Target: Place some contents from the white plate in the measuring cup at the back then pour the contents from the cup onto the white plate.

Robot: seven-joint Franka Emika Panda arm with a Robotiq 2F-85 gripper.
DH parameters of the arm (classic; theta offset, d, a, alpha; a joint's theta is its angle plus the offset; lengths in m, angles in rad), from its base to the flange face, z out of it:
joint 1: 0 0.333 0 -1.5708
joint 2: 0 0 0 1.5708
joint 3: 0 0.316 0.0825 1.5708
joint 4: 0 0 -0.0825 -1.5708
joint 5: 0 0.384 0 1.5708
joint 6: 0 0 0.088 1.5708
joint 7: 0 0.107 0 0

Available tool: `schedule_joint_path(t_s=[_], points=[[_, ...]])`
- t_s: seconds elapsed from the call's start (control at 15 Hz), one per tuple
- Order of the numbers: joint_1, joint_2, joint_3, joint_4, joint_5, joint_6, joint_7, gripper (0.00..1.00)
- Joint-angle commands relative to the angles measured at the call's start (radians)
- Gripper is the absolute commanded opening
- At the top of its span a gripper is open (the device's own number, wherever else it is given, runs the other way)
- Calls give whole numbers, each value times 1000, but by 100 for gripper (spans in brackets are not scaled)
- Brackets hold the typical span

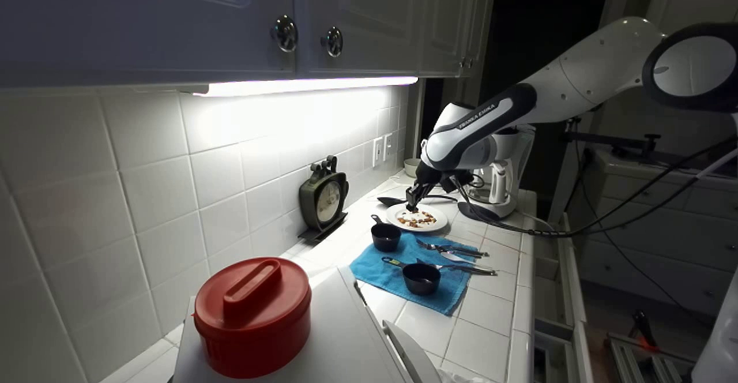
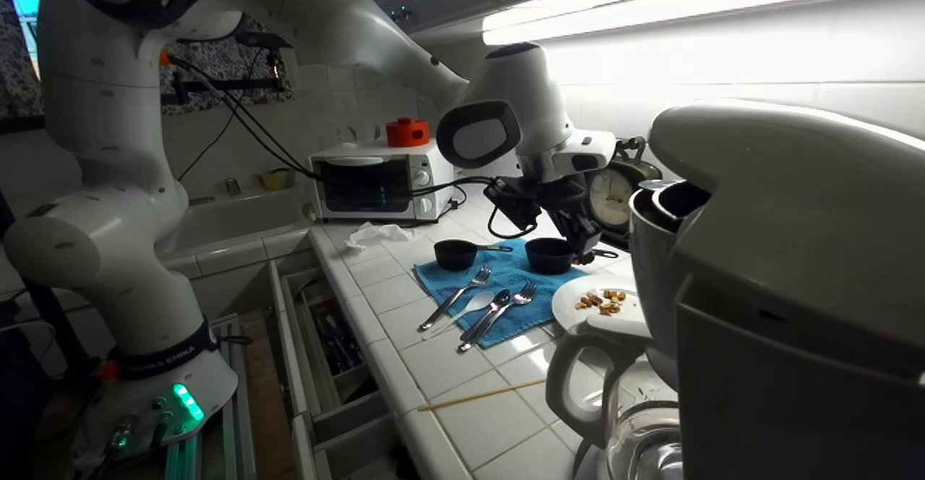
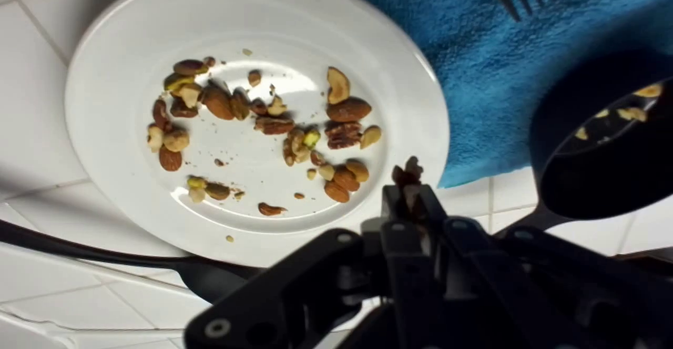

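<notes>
"Mixed nuts (image 3: pixel 274 125): location?"
"Spread on the white plate (image 3: pixel 108 107); some observed inside the dark measuring cup (image 3: pixel 560 112)."
"Gripper (image 3: pixel 411 202) condition?"
"Pinching brown nut (image 3: pixel 407 174), piece count unclear, near the plate's rim."

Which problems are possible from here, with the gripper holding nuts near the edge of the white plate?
The held nuts stick out past the tips of the gripper, so a piece might drop onto the blue towel on the way.
In the wrist view, the gripper partly hides the handle of the dark cup nearer the white plate; moving lower there could bump the cup.
The plate looks shallow, so a fast pour might scatter nuts over its rim.
</notes>
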Motion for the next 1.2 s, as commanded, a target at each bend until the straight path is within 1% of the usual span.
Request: schedule_joint_path(t_s=[0.0, 0.13, 0.47, 0.6, 0.67, 0.73, 0.8, 1.13], points=[[3, -37, 41, -12, 75, -44, -103, 5], [12, -28, 61, 1, 103, -74, -151, 5], [28, 14, 91, 35, 131, -123, -244, 5], [34, 34, 95, 50, 127, -128, -262, 6], [37, 45, 93, 58, 120, -132, -264, 33], [38, 52, 90, 62, 113, -128, -262, 35], [38, 60, 86, 67, 108, -118, -260, 41], [13, 93, 87, 118, 126, -88, -265, 75]])
